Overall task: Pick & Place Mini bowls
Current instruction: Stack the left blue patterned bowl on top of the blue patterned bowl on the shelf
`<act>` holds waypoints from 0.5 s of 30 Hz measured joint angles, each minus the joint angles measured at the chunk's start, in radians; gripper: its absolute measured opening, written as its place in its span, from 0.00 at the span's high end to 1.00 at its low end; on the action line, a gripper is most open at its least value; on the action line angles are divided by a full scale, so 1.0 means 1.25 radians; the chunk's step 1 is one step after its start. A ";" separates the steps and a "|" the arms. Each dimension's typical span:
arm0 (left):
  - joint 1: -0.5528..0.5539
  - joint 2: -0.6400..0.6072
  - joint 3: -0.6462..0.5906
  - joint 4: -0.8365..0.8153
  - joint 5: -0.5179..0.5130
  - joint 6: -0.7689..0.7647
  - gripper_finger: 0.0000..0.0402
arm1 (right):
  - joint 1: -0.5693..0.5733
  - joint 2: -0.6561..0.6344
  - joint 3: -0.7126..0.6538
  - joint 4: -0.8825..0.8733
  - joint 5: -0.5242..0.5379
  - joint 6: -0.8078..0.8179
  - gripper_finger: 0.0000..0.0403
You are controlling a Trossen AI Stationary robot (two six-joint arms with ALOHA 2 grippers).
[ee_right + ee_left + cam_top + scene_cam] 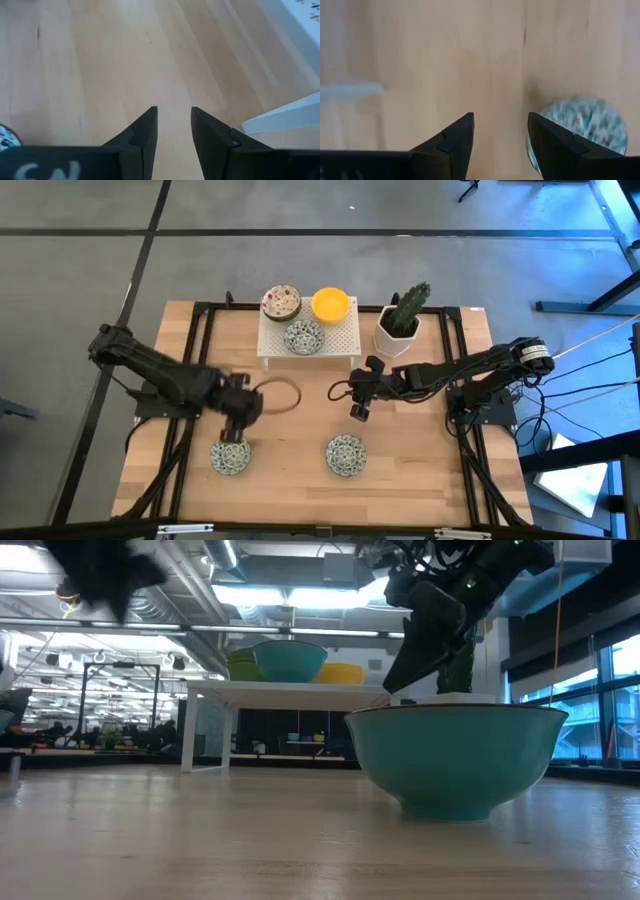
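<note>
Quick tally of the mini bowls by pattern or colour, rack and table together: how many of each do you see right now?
Green-blue patterned: 3, one on the rack, one on the table by the left gripper, one nearer the middle.
Red-speckled: 1, on the rack.
Plain yellow: 1, on the rack.
Total: 5 in the high view.

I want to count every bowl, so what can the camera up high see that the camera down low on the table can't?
Only the high view shows the patterned bowl under the left end effector, the red-speckled bowl on the white rack, and the whole cactus. Only the low view shows the room behind, with lit ceilings and windows. Both show the other patterned bowl on the table, the rack's yellow bowl and patterned bowl, and the right arm's end effector.
</note>
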 joint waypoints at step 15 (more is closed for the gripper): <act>-0.099 0.003 -0.291 0.209 0.117 -0.186 0.57 | 0.040 0.000 0.000 0.046 -0.004 0.011 0.71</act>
